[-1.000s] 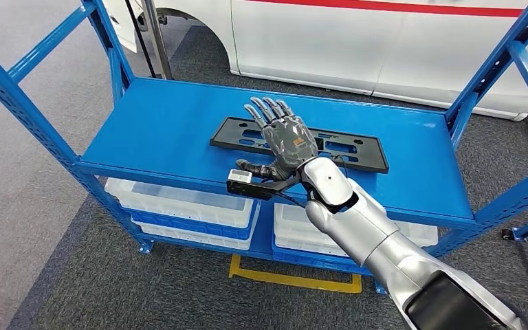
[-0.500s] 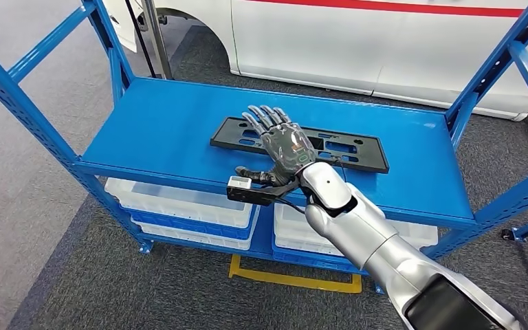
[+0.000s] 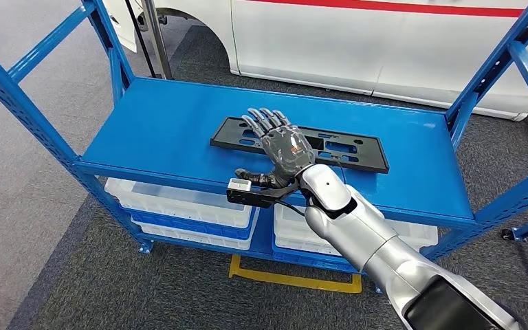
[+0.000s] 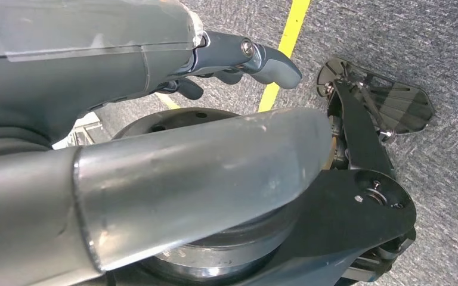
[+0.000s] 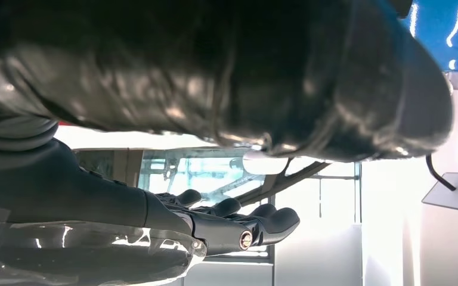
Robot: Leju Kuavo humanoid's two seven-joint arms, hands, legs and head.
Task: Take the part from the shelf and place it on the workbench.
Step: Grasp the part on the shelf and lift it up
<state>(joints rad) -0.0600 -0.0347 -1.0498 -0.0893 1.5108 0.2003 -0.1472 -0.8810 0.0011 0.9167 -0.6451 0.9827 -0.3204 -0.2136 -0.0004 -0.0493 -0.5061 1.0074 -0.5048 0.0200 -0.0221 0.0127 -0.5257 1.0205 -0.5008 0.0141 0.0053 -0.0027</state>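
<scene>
Flat black part (image 3: 300,143) with cut-out slots lies on the smooth blue shelf (image 3: 165,130).
Right hand (image 3: 282,146) hovers over its middle, fingers spread toward 11 o'clock, holding nothing. White bins (image 3: 179,201) at 6 o'clock, white vehicle (image 3: 357,41) at 12.

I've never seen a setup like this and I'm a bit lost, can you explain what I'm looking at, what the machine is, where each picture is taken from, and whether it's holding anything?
This is a humanoid robot with two silver arms, each ending in a many-fingered hand. The wide picture is the robot's own view from high on its body, looking forward and down. There its right hand reaches over a blue shelf, fingers spread flat above a long black part that lies on it. It holds nothing yet. White bins sit on the level below, and a white vehicle stands behind. The other two pictures come from cameras at the wrists, and are turned. One shows the left hand, empty, fingers open, hanging over grey floor with a yellow line. The other looks along the right hand's fingers.
</scene>
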